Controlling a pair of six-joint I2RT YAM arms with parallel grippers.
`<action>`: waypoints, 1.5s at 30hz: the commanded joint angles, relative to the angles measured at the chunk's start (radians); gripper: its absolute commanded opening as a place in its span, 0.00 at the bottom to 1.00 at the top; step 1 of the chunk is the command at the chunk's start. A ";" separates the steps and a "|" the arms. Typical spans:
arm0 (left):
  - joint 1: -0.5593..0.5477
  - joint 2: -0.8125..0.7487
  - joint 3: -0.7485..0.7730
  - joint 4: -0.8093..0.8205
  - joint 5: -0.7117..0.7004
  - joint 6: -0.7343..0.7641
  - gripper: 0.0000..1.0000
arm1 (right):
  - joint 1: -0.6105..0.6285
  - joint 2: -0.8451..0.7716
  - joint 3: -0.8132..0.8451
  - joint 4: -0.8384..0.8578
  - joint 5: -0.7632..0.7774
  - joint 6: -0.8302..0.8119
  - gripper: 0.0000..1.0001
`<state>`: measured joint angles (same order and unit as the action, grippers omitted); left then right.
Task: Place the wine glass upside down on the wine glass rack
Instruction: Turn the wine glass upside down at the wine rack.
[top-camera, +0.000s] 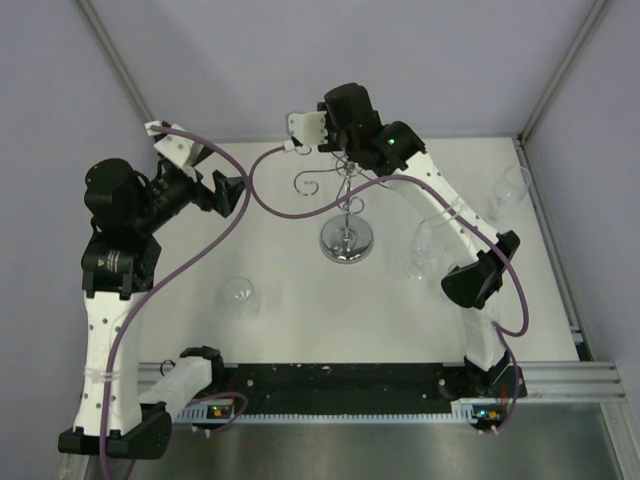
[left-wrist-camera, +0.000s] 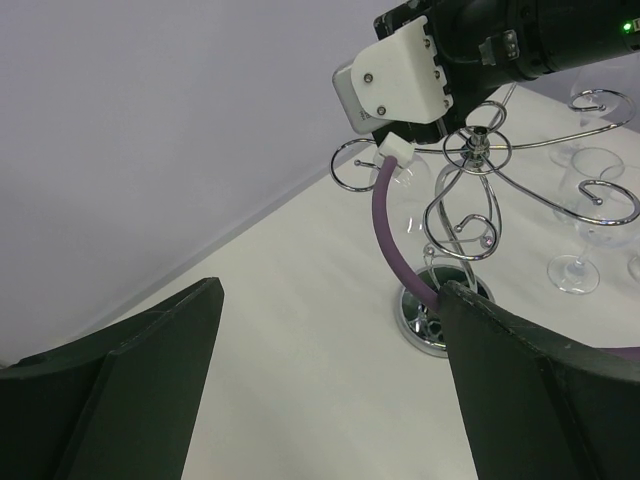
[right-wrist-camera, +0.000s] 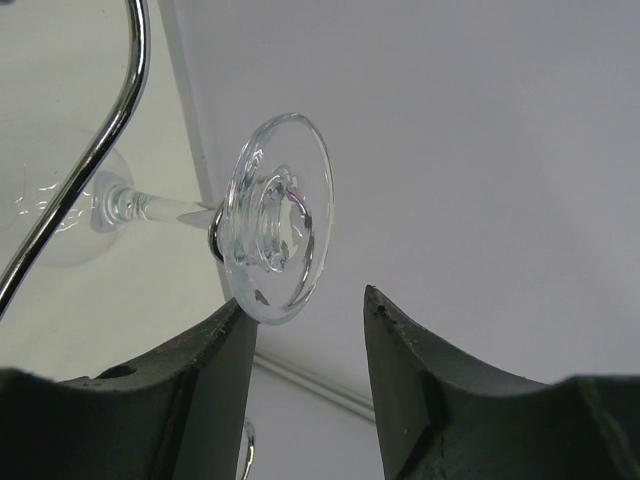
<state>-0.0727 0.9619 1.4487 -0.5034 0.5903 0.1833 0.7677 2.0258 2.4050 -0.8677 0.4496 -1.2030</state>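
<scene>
The wine glass rack (top-camera: 345, 205) is a chrome stand with a round mirrored base (top-camera: 347, 243) and scroll arms; it also shows in the left wrist view (left-wrist-camera: 480, 190). In the right wrist view, a clear wine glass hangs upside down with its stem in a chrome arm (right-wrist-camera: 110, 130) and its round foot (right-wrist-camera: 280, 232) above the wire. My right gripper (right-wrist-camera: 305, 300) is open just past the foot, and the foot's rim sits at the left fingertip (right-wrist-camera: 230, 345). My left gripper (left-wrist-camera: 330, 285) is open and empty, left of the rack.
A glass (top-camera: 240, 295) lies on the table at front left of the rack. Two more glasses (top-camera: 425, 250) (top-camera: 512, 190) stand to the right. Purple cables loop near the rack. Walls close off the back and sides.
</scene>
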 joint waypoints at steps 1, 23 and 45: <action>-0.001 -0.005 -0.007 0.049 0.013 0.008 0.95 | -0.001 -0.038 0.039 -0.094 -0.031 0.008 0.47; -0.002 0.049 -0.019 0.075 0.037 -0.011 0.96 | -0.005 -0.018 0.128 -0.119 -0.057 -0.001 0.47; -0.002 0.061 -0.080 0.118 0.016 0.004 0.97 | -0.005 -0.047 0.109 -0.122 -0.054 0.066 0.47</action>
<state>-0.0731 1.0344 1.3769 -0.4400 0.6041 0.1833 0.7670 2.0239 2.5019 -0.9966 0.3904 -1.1633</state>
